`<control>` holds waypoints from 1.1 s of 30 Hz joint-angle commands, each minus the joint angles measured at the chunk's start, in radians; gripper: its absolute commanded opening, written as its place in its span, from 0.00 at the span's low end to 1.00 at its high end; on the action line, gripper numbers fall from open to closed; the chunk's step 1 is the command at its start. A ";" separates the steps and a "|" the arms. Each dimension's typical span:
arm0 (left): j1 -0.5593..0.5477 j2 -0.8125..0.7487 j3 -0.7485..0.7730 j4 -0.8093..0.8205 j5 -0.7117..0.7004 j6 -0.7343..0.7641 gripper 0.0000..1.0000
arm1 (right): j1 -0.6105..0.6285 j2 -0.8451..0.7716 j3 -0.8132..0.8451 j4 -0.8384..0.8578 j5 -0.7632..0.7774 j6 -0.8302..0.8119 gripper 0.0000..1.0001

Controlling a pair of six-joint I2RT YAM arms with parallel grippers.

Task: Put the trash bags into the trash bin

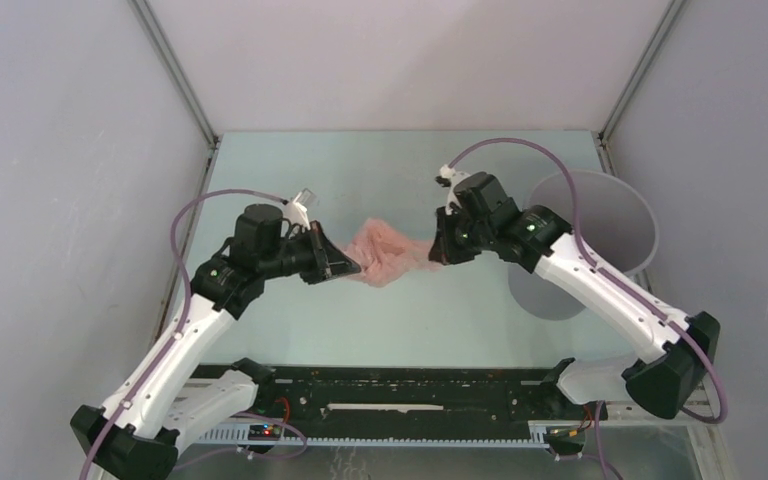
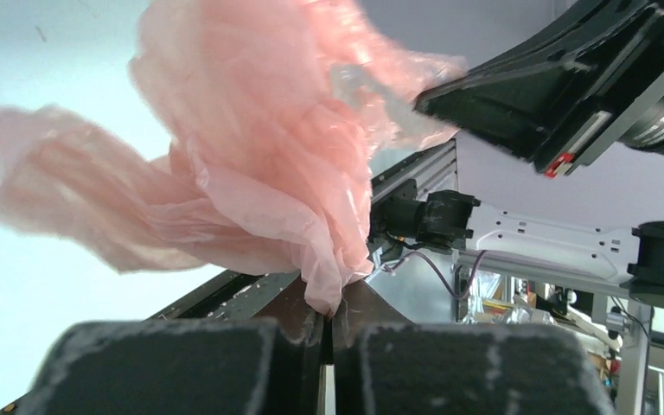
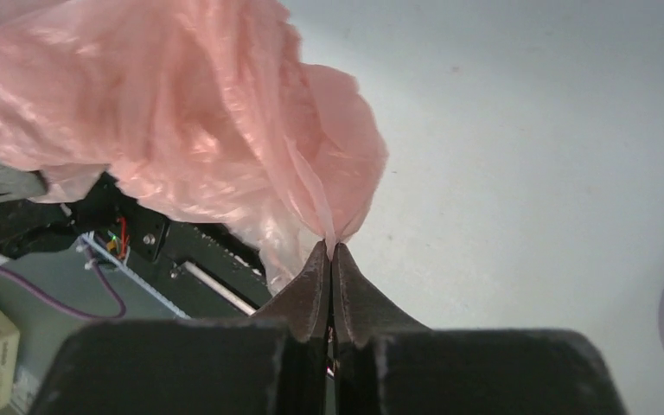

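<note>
The pale-pink trash bag [image 1: 388, 255] hangs crumpled above the table middle, stretched between both grippers. My left gripper [image 1: 352, 268] is shut on the bag's left end; in the left wrist view the film [image 2: 268, 164] is pinched between the closed fingers, gripper [image 2: 328, 316]. My right gripper [image 1: 436, 252] is shut on the bag's right end; in the right wrist view the film [image 3: 181, 112] runs into the closed tips, gripper [image 3: 330, 251]. The grey trash bin [image 1: 600, 215] stands upright at the right, its open mouth facing up, behind my right arm.
Grey walls enclose the table on the left, back and right. The black rail [image 1: 410, 395] with the arm bases runs along the near edge. The right arm's forearm [image 1: 610, 295] crosses in front of the bin.
</note>
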 commanded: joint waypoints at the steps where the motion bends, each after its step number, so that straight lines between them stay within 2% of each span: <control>1: -0.003 -0.064 -0.066 0.022 -0.084 0.020 0.00 | -0.105 -0.149 -0.046 -0.006 0.041 -0.012 0.00; 7: -0.003 -0.122 -0.120 0.001 -0.198 0.023 0.00 | -0.270 -0.270 -0.074 0.008 0.003 -0.045 0.00; 13: -0.001 -0.133 -0.118 -0.074 -0.327 0.028 0.00 | -0.400 -0.332 -0.074 0.011 -0.108 -0.080 0.00; 17: -0.001 -0.118 -0.106 -0.072 -0.320 0.018 0.00 | -0.418 -0.333 -0.074 0.016 -0.216 -0.105 0.00; 22: -0.001 -0.078 -0.053 -0.074 -0.308 0.045 0.09 | -0.385 -0.298 -0.073 0.023 -0.342 -0.103 0.00; 25: -0.001 -0.045 -0.002 -0.108 -0.306 0.082 0.19 | -0.365 -0.295 -0.074 0.017 -0.346 -0.078 0.00; 26: -0.001 -0.032 0.015 -0.123 -0.306 0.096 0.26 | -0.362 -0.295 -0.074 0.016 -0.353 -0.065 0.00; 27: -0.001 -0.020 0.042 -0.145 -0.312 0.111 0.37 | -0.358 -0.294 -0.074 0.015 -0.354 -0.048 0.00; 29: -0.001 0.000 0.081 -0.186 -0.321 0.140 0.65 | -0.359 -0.288 -0.072 0.013 -0.352 0.017 0.00; 30: -0.001 0.004 0.094 -0.201 -0.324 0.153 0.76 | -0.364 -0.283 -0.072 0.011 -0.351 0.067 0.00; 31: -0.001 0.005 0.120 -0.213 -0.326 0.164 0.84 | -0.370 -0.278 -0.072 0.006 -0.339 0.130 0.00; 33: -0.001 0.003 0.156 -0.221 -0.311 0.175 0.94 | -0.373 -0.262 -0.072 0.000 -0.341 0.237 0.00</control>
